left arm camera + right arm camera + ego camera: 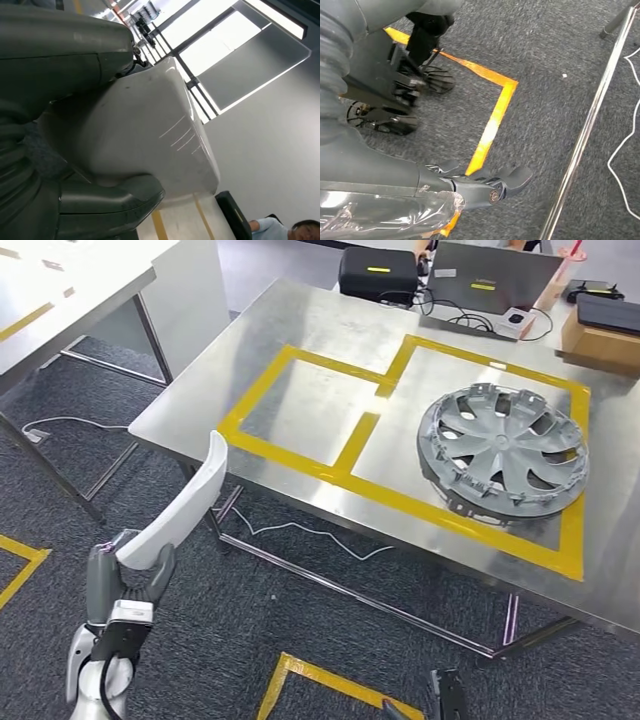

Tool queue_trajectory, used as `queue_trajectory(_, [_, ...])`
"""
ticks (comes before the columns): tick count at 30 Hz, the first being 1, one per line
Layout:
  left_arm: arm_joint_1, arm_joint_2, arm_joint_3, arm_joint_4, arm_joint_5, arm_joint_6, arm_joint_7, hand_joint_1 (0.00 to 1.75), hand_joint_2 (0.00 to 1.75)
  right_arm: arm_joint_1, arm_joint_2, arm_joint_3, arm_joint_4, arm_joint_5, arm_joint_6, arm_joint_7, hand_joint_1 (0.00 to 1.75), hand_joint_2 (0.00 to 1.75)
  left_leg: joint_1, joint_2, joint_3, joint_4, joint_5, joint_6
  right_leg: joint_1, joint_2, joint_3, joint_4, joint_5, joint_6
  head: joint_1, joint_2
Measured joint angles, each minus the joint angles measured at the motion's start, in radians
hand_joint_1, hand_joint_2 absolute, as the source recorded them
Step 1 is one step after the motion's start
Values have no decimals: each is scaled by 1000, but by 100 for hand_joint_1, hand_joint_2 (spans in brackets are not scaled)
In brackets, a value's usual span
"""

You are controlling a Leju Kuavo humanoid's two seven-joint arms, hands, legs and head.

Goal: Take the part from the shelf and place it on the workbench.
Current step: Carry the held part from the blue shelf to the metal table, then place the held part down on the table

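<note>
Silver arm point(87, 680) — grey hand point(121, 580), dark fingers point(508, 180).

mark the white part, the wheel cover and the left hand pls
white part point(181, 508), head view, middle of its curved body
wheel cover point(503, 448), head view, central hub
left hand point(124, 580), head view, middle of the hand below the part

A grey wheel cover point(503, 450) lies flat inside a yellow tape outline point(392, 495) that marks two neighbouring boxes. Behind them sit a black case point(377, 274), a grey laptop point(494, 280), a small white box point(516, 320) with cables, and a cardboard box point(600, 342). A white cable point(302, 532) trails over the dark carpet point(226, 640), which carries more yellow tape point(491, 125). A white table point(53, 290) stands well apart. A person point(279, 229) appears under bright windows point(211, 45).
</note>
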Motion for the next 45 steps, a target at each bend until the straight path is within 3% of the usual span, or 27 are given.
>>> queue_trajectory(2, [0,0,-3,0,-2,0,0,175,175,2,0,0,0,0,0,0,0,175,-1,-2,21,0,-21,2,-2,-1,-78,72,-60,4,1,0])
queue_trajectory(3, [-1,0,-4,0,-2,0,0,175,175,3,0,0,0,0,0,1,0,175,-1,-3,35,0,-33,1,-3,-1,-98,65,-68,5,1,0])
queue_trajectory(4, [-1,0,-5,0,-2,0,0,175,175,4,0,-1,1,0,1,1,0,175,-1,-4,52,0,-45,0,-3,-1,-103,29,-51,5,1,0])
queue_trajectory(7, [-2,0,-8,1,-2,0,0,175,175,8,1,-1,2,0,1,1,0,175,-3,-6,98,-1,-83,-10,-2,-7,-83,-137,114,-6,3,0])
queue_trajectory(8, [-3,0,-9,2,-2,0,0,175,175,9,1,-1,3,0,1,1,0,175,-3,-7,107,-5,-93,-16,1,-9,-75,-165,150,-13,3,0])
queue_trajectory(9, [-3,0,-9,3,-3,-1,0,175,175,10,1,-1,3,0,1,1,0,175,-3,-8,114,-6,-97,-23,3,-10,-69,-175,164,-22,4,0])
queue_trajectory(11, [-5,1,-11,4,-7,-1,0,175,175,6,2,-2,3,1,1,2,0,175,-3,-9,120,3,-95,-36,4,-6,-49,-183,157,-37,3,0])
queue_trajectory(13, [-7,2,-14,6,-13,-2,0,175,175,0,2,-2,3,2,1,2,0,175,-3,-7,90,67,-88,-44,-1,-1,-26,-192,149,-48,-1,0])
queue_trajectory(16, [-12,3,-16,14,-23,-2,0,175,175,-4,2,-2,3,2,3,2,0,175,-4,-6,-34,233,-144,-48,-2,2,5,-200,125,-58,-7,0])
queue_trajectory(18, [-13,4,-16,24,-29,-2,0,175,175,-2,3,-2,4,3,4,2,0,175,-6,-6,-93,266,-169,-45,-2,6,30,-201,104,-59,-8,0])
queue_trajectory(20, [-15,4,-16,32,-33,-2,0,175,175,-2,5,-2,4,3,5,3,0,175,-9,-5,-96,195,-112,-37,-2,10,62,-201,80,-56,-8,0])
queue_trajectory(22, [-18,5,-16,41,-36,-2,0,175,175,-2,8,-2,5,4,7,4,0,175,-12,-5,-79,78,-3,-31,0,15,83,-201,54,-48,-9,0])
queue_trajectory(23, [-20,5,-16,46,-39,-2,0,175,175,-3,9,-2,5,5,8,5,0,175,-13,-5,-72,36,35,-29,1,17,90,-204,40,-43,-8,0])
queue_trajectory(24, [-22,4,-16,51,-43,-2,0,175,175,-3,10,-2,6,6,8,6,0,175,-14,-5,-68,10,57,-27,3,19,98,-206,33,-36,-7,0])
queue_trajectory(26, [-28,3,-19,57,-53,-4,0,175,175,-6,10,-2,6,8,9,8,0,175,-13,-2,-57,-4,53,-18,4,20,112,-208,33,-26,-4,0])
queue_trajectory(27, [-31,3,-22,59,-57,-4,0,175,175,-7,10,-2,6,8,10,9,0,175,-11,1,-48,-8,50,-13,4,17,109,-191,38,-20,-4,0])
queue_trajectory(29, [-36,3,-29,67,-68,-4,2,175,175,-10,10,-2,6,7,13,11,0,175,-8,8,-28,-11,41,-4,4,9,55,-100,31,-11,-1,0])
queue_trajectory(31, [-41,4,-34,80,-79,-5,8,175,175,-6,10,-2,6,6,17,15,0,175,-8,15,-10,-12,26,0,2,2,-33,26,-19,-4,2,0])
queue_trajectory(33, [-47,5,-36,98,-88,-5,17,175,175,5,10,-2,7,6,19,17,0,175,-8,22,9,-12,7,1,1,0,-96,73,-66,-1,2,0])
queue_trajectory(34, [-50,5,-37,109,-93,-4,21,175,175,11,10,-2,7,6,19,18,0,175,-8,26,22,-12,-3,1,1,-2,-106,51,-55,-1,3,0])
queue_trajectory(35, [-53,5,-38,119,-97,-4,25,175,175,17,10,-2,8,7,19,19,0,175,-9,31,36,-12,-13,0,1,-6,-102,0,-15,-3,3,0])
queue_trajectory(37, [-59,6,-39,139,-103,-1,32,175,175,24,10,-2,9,8,19,24,0,175,-11,45,60,-13,-32,-5,6,-41,-76,-128,102,-15,2,0])
queue_trajectory(38, [-61,6,-39,147,-106,0,36,175,175,24,10,-2,10,9,20,27,0,175,-13,53,67,-14,-40,-9,9,-58,-67,-170,140,-22,2,0])
queue_trajectory(39, [-64,6,-39,154,-110,1,39,175,175,23,10,-2,10,10,20,30,0,175,-15,60,73,-14,-42,-15,11,-67,-62,-193,161,-30,2,0])
queue_trajectory(41, [-71,8,-40,169,-123,4,48,175,175,21,10,-2,11,12,21,34,0,175,-17,69,80,-12,-40,-28,11,-53,-57,-205,171,-43,1,0])
queue_trajectory(43, [-89,12,-41,193,-144,11,61,175,175,20,9,-3,11,12,22,37,0,175,-15,52,76,9,-56,-39,4,-36,-44,-213,185,-53,-2,0])
queue_trajectory(45, [-115,17,-40,228,-167,19,77,175,175,18,8,-5,11,11,24,38,0,175,-12,22,33,93,-107,-48,-2,-23,-36,-216,190,-58,-7,0])
